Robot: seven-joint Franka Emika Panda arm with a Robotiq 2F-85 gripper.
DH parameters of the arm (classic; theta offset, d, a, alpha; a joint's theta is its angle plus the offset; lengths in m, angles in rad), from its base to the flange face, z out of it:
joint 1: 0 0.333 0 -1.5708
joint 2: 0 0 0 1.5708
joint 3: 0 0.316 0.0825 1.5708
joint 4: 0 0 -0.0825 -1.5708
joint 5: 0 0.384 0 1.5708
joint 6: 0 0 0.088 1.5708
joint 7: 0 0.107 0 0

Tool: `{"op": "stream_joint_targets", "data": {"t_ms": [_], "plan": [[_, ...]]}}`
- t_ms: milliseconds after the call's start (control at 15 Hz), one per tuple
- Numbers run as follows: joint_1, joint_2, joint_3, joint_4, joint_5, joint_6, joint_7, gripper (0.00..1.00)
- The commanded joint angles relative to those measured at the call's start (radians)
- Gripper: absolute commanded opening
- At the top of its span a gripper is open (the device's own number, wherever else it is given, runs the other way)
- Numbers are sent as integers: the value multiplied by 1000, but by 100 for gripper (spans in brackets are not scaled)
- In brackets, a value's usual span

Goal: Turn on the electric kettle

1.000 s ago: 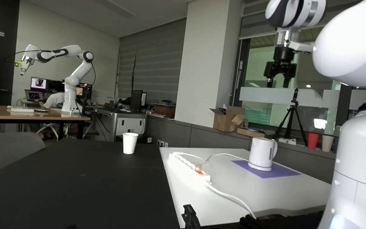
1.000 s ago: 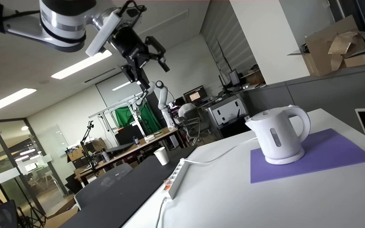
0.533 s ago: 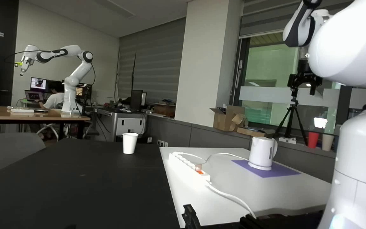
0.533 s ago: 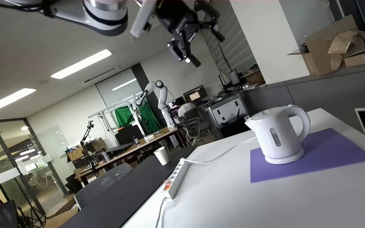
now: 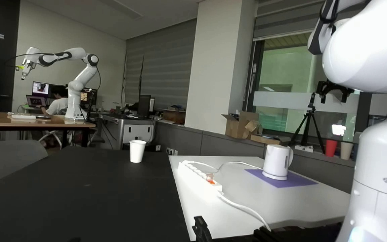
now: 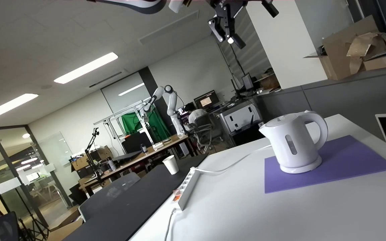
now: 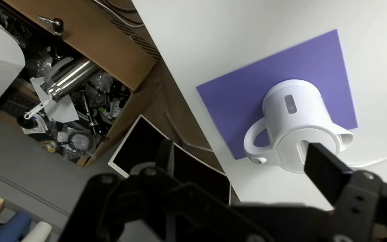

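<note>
The white electric kettle (image 5: 275,162) stands upright on a purple mat (image 5: 301,181) on the white table. It also shows in an exterior view (image 6: 292,142) and, from above, in the wrist view (image 7: 301,114). Its loop handle has a small switch lever (image 7: 260,160) at the top, beside the lid. My gripper (image 5: 334,97) is open and empty, high above the table. In an exterior view the gripper (image 6: 255,25) is partly cut off by the top edge. In the wrist view the gripper's (image 7: 240,158) right finger covers part of the kettle's lid; nothing is between the fingers.
A white power strip (image 6: 186,189) with cords lies along the table's edge by the black table. A white paper cup (image 5: 137,151) stands on the black table. Beyond the white table's edge are a dark white-framed panel (image 7: 139,137) and a cardboard box of clutter (image 7: 113,57).
My open gripper has moved right in both exterior views. It sinks lower in an exterior view and passes partly behind the arm there. The kettle has not moved.
</note>
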Motion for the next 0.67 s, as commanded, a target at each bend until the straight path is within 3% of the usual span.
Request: {"op": "stream_joint_targets", "data": {"t_ms": [0, 133, 200, 600], "plan": [[-35, 59, 30, 112, 17, -93, -1, 100], [-39, 69, 40, 142, 0, -140, 5, 100], [-40, 41, 44, 78, 3, -84, 2, 100], [-46, 45, 53, 80, 4, -87, 2, 100]]}}
